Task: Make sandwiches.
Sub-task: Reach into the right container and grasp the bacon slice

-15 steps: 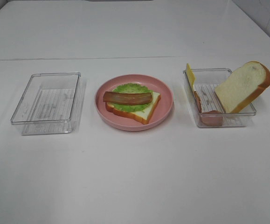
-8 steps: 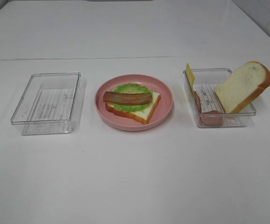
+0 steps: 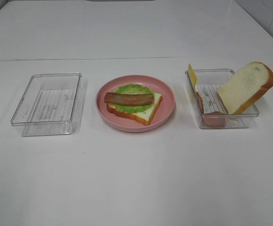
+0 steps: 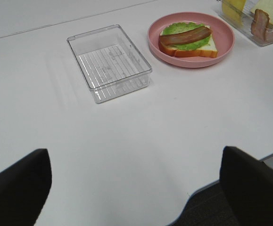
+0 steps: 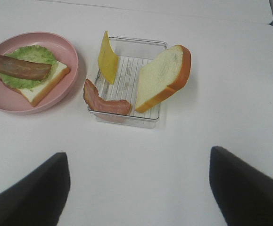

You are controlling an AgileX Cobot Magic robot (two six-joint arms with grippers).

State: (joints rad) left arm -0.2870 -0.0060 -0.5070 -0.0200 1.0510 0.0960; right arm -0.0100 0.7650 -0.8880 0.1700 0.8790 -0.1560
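White surface [image 3: 136, 179] fills the high view, with a faint seam running across the upper part of the frame and a strip of pale wall at the upper right corner.

At the centre sits a pink round plate [image 3: 169, 106] holding the part-built sandwich: a bread slice [image 3: 148, 112] lying flat and askew, one corner aimed at the plate's right rim, ruffled green lettuce [image 3: 132, 89] on it, and a brown bacon strip [image 3: 128, 98] on top. The strip's long axis runs left to right across the frame.

To the right of the plate a clear tray [image 3: 211, 71] holds a second bread slice [image 3: 244, 87], tilted on edge, its rounded crust pointing to the upper right past the tray's rim. A yellow cheese slice [image 3: 192, 75] stands against the tray's left wall, and a reddish bacon strip [image 3: 214, 117] lies at the near end. Another clear tray [image 3: 18, 115] sits at the left.

Both the left end effector [image 4: 134, 155] and the right end effector [image 5: 137, 155] have their fingers wide apart above the surface, gripping nothing.
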